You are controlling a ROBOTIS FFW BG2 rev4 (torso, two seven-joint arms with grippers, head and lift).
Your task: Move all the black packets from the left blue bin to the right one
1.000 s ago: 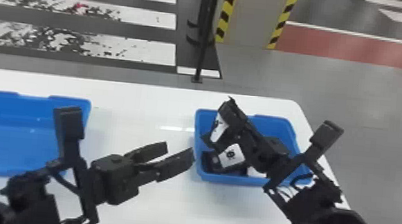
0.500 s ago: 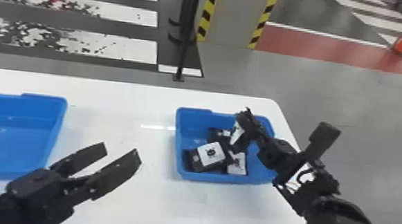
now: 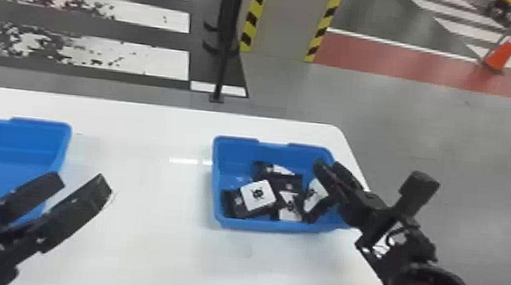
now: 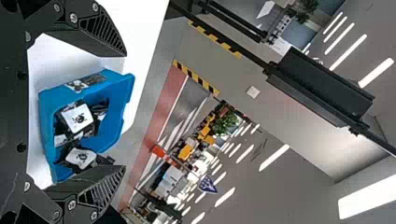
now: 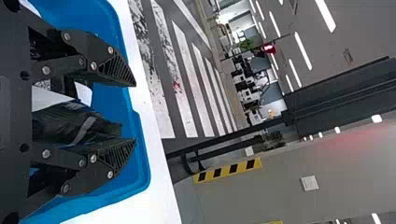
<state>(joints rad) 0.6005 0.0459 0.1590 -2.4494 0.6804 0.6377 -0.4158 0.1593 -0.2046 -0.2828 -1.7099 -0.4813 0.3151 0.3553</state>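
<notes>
In the head view, the right blue bin (image 3: 234, 223) sits right of centre on the white table (image 3: 148, 249), with several black packets (image 3: 259, 195) piled inside, most bearing white labels. From the lower right of the frame, the right gripper (image 3: 328, 165) reaches over that bin's right side, above a black packet (image 3: 316, 196) leaning there. In the right wrist view, the right gripper (image 5: 135, 112) has its fingers spread, a packet lying between them, closer to one finger; the other stands apart from it, so it is not clamped. At the lower left of the head view, the left gripper (image 3: 82, 180) is wide open and empty beside the left blue bin (image 3: 40, 124), which the left edge cuts off. An orange traffic cone (image 3: 508, 47) stands at upper right.
</notes>
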